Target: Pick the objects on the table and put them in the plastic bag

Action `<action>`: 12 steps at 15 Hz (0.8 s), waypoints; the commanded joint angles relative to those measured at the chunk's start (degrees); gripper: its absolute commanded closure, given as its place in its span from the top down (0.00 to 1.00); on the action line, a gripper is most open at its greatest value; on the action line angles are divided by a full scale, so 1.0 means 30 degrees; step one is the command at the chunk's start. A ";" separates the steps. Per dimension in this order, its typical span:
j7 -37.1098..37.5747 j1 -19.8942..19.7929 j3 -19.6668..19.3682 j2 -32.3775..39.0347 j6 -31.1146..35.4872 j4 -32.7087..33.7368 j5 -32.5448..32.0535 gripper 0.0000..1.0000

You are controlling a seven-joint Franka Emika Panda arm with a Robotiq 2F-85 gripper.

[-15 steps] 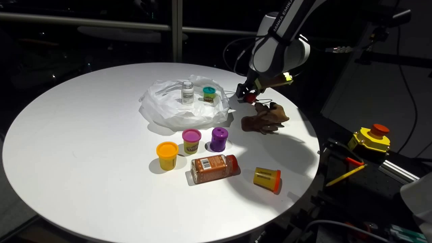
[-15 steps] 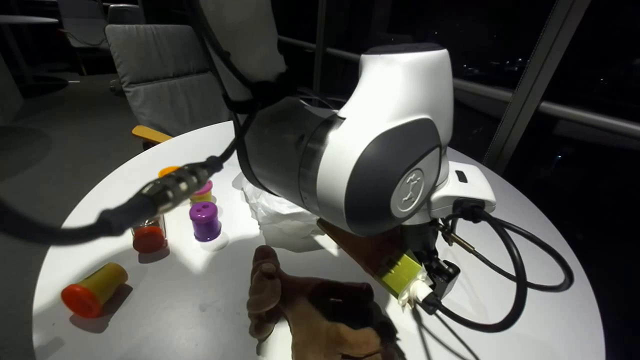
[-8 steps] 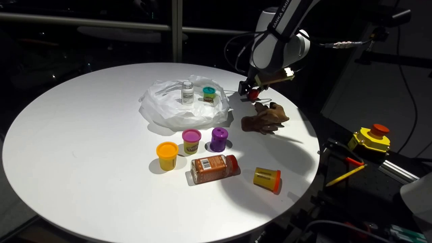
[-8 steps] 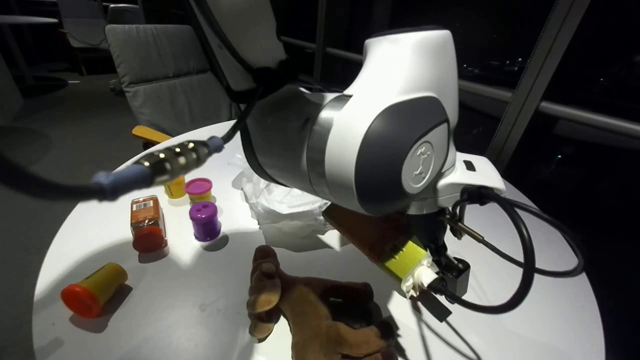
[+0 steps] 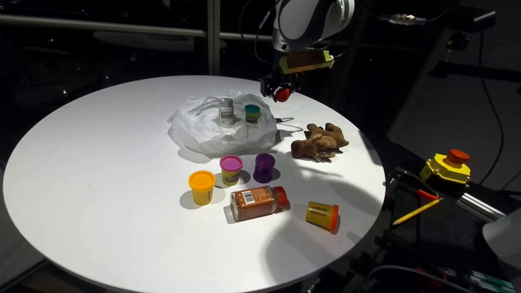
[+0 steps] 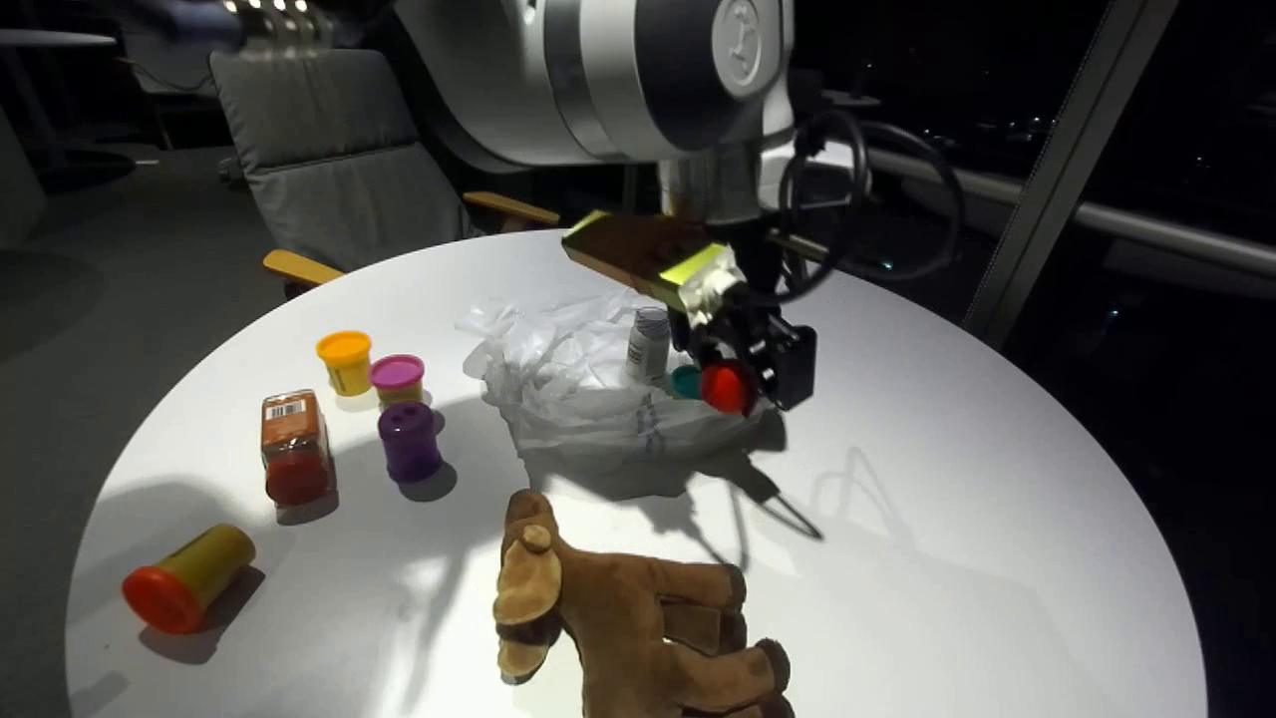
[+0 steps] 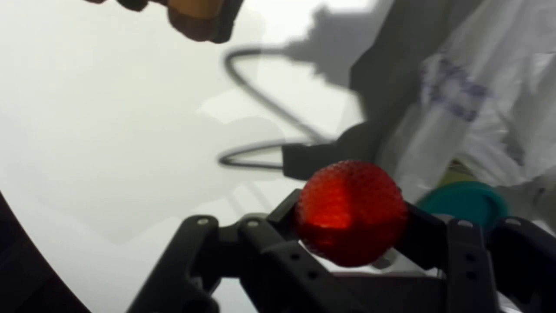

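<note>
Claw pinching round red piece, up off surface, near plastic bag. White bottle and teal-lidded tub upright in bag; stuffed animal outside it.

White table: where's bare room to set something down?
In an exterior view, the table is bare left of the plastic bag and yellow-lidded tub, and between the jar and near rim. Crowded: among that tub, the jar, the pink-lidded tub and purple container.
</note>
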 commanded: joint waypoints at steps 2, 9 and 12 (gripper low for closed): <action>0.0915 -0.0625 0.2519 0.0091 -0.1409 0.1072 -0.0270 0.22; -0.0513 -0.2181 0.5415 0.1753 -0.0372 0.1170 0.1005 0.68; -0.0670 -0.2569 0.5685 0.1302 -0.0011 0.1175 0.1398 0.82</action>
